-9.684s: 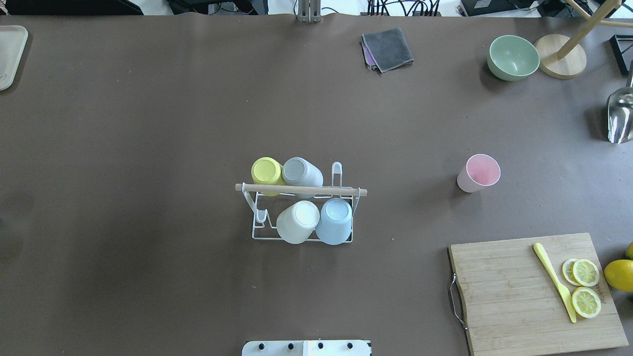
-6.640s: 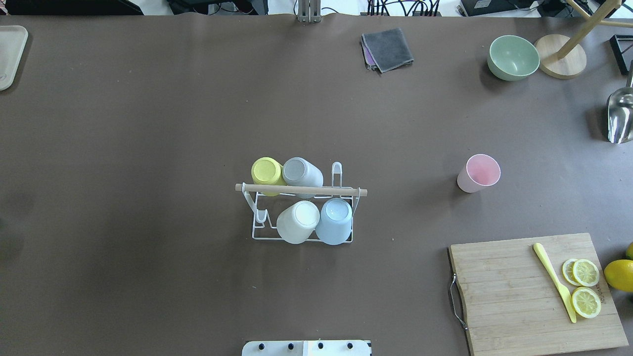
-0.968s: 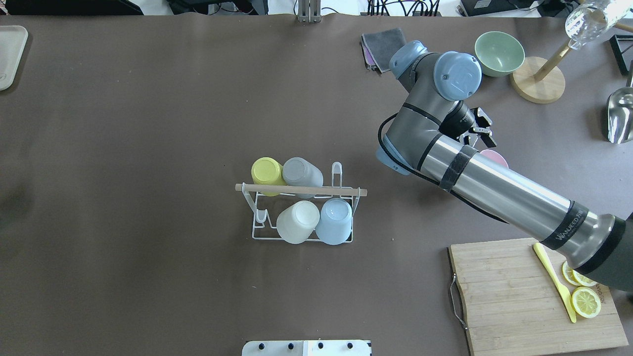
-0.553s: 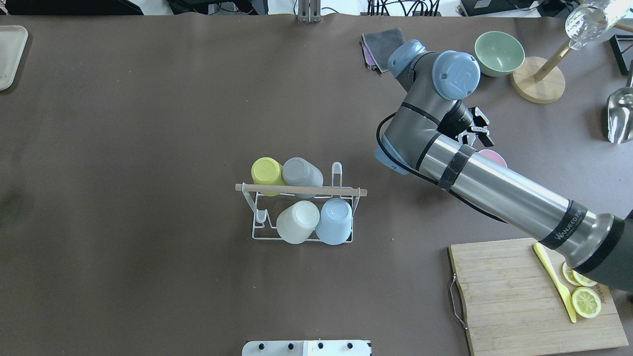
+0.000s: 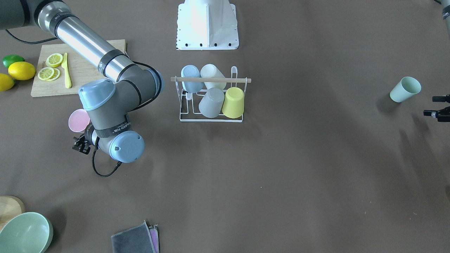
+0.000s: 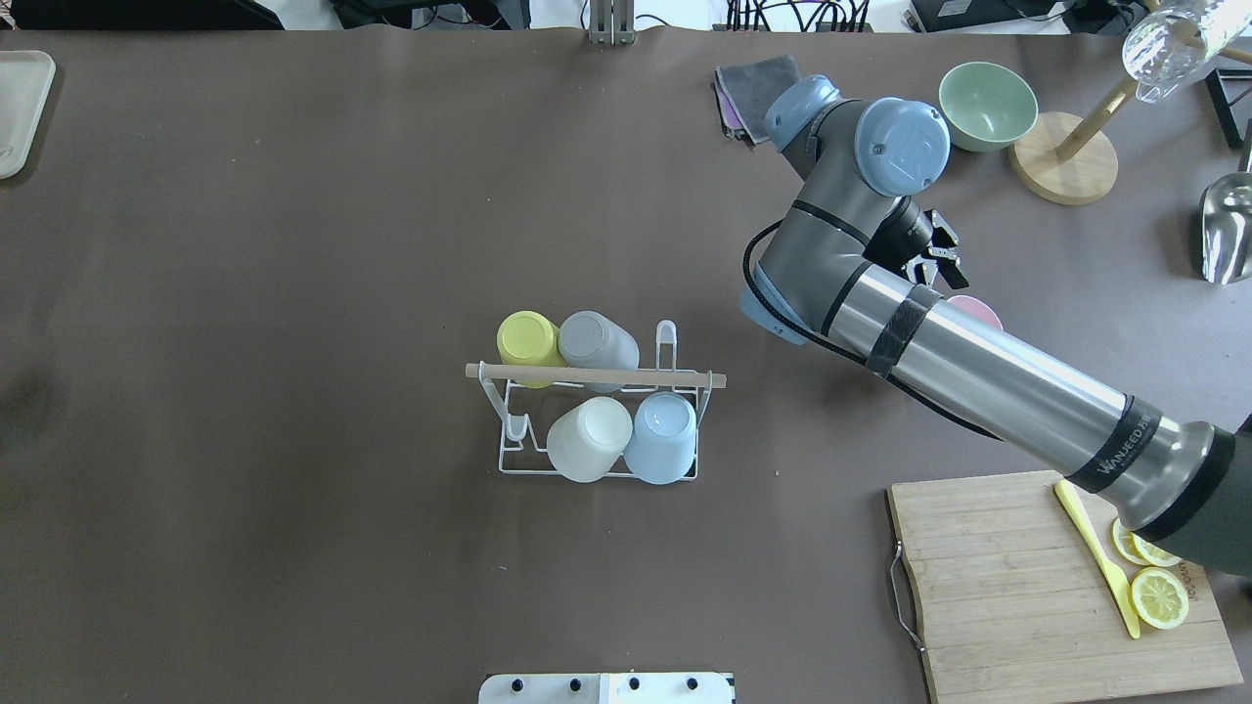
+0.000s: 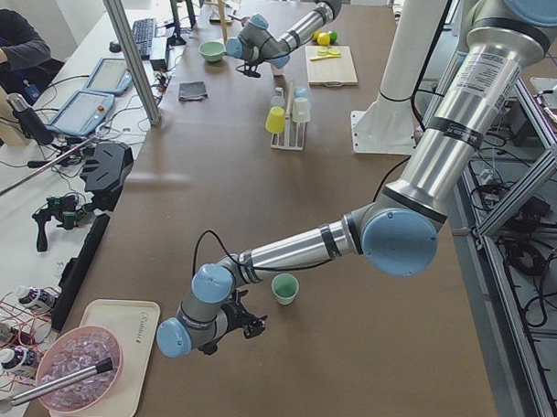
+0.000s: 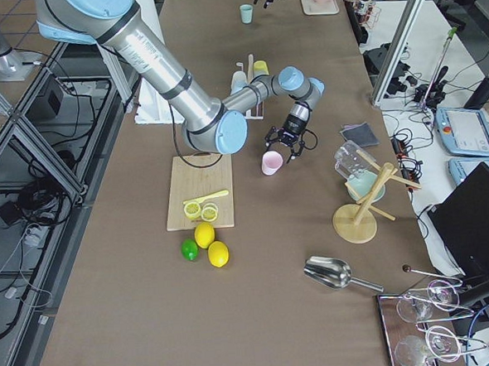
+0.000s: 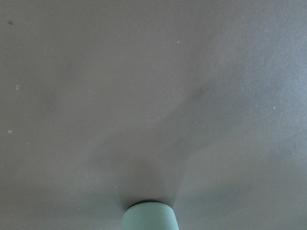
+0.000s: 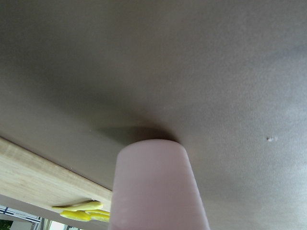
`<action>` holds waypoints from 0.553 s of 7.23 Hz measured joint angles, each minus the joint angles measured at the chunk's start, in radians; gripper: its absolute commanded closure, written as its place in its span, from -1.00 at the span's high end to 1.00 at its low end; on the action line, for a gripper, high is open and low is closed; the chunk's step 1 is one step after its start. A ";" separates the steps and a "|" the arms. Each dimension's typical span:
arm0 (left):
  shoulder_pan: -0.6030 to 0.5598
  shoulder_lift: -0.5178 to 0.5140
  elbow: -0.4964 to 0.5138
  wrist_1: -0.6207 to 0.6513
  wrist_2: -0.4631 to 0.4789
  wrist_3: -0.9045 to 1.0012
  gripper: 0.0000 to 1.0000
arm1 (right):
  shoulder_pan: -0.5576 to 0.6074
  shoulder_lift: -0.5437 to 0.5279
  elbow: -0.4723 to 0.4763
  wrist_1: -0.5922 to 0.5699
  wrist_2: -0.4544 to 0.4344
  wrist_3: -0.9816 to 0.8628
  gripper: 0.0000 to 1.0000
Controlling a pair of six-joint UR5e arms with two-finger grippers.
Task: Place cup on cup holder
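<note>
The cup holder [image 6: 685, 378], a white wire rack with a wooden rod on top, stands mid-table and holds yellow, grey, white and blue cups upside down; it also shows in the front-facing view [image 5: 211, 80]. A pink cup [image 5: 78, 120] stands upright to the rack's right, mostly under my right forearm in the overhead view [image 6: 981, 309]. My right gripper [image 6: 934, 256] is open and empty just beyond the pink cup. A mint cup [image 5: 404, 89] stands far on my left. My left gripper [image 5: 437, 107] is open and empty close beside it.
A wooden cutting board [image 6: 1017, 587] with lemon slices and a yellow knife lies front right. A green bowl [image 6: 988, 106], a wooden stand [image 6: 1063, 156], a grey cloth [image 6: 748, 88] and a metal scoop [image 6: 1225, 230] sit at the back right.
The right arm, absent at first, has come in over the pink cup. In the last second its gripper has hardly moved. The rack and its cups have not moved.
</note>
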 measured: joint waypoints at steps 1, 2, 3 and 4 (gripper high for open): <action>0.010 0.000 -0.003 0.008 -0.007 0.010 0.94 | -0.001 0.000 0.000 0.003 0.004 -0.016 1.00; 0.018 0.002 -0.005 0.018 -0.010 0.025 0.93 | -0.002 0.001 0.000 0.005 0.011 -0.024 1.00; 0.026 0.005 -0.013 0.038 -0.014 0.039 0.93 | -0.002 0.003 0.000 0.005 0.016 -0.033 1.00; 0.031 0.019 -0.041 0.062 -0.018 0.047 0.91 | -0.003 0.004 0.001 0.005 0.023 -0.045 1.00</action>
